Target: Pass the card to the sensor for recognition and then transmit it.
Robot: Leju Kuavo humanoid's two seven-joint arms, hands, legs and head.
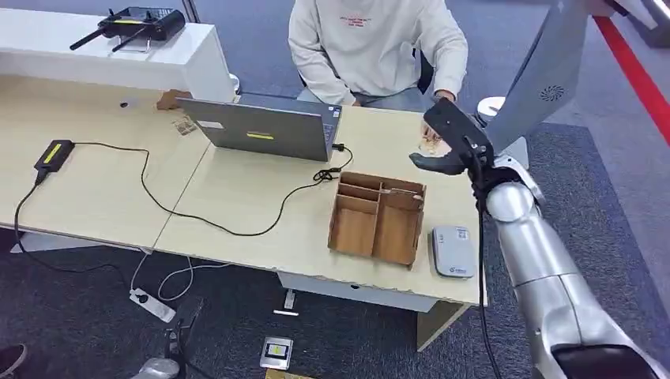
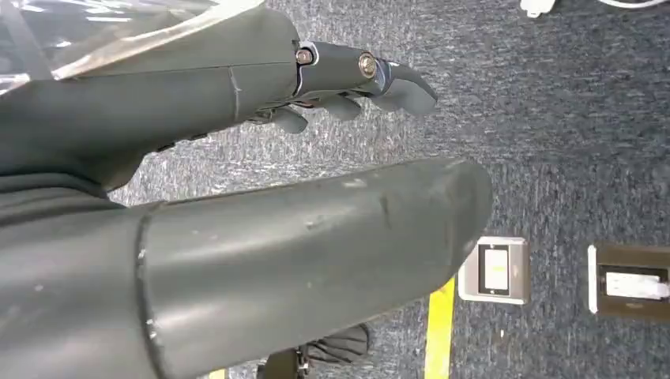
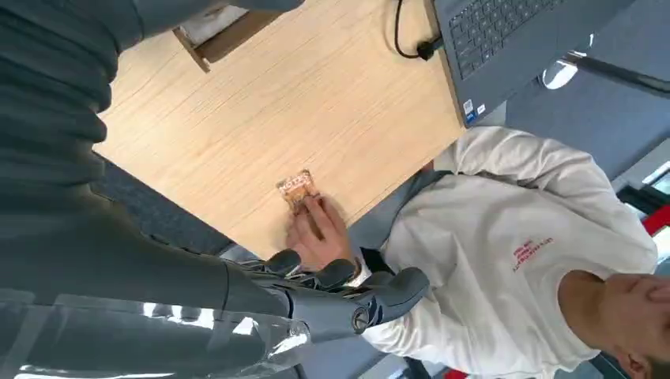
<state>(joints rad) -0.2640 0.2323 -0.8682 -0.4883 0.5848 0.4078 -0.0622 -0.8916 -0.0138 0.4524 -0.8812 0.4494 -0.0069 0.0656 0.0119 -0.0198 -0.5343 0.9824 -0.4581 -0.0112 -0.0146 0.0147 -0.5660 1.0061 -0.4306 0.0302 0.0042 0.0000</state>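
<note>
Currently the right hand hovers above the far right part of the table, its dark fingers gently curled and apart, holding nothing; in the right wrist view its grey thumb takes up much of the picture's left side. Just beyond it, the card lies flat on the wood near the table's far edge; a person's hand rests on it, fingertips touching the card's far end. The person sits behind the table in a pale sweatshirt. Nearer the robot, the grey sensor lies flat close to the table's near right corner, just beside a brown cardboard tray with several compartments; hand and sensor are well apart. An open laptop stands at mid-table, a black cable trailing from it across the surface to a black adapter on the left. The left hand hangs over grey carpet, fingers loosely curled with gaps between them, holding nothing; a floor socket plate sits beside a yellow floor line.
</note>
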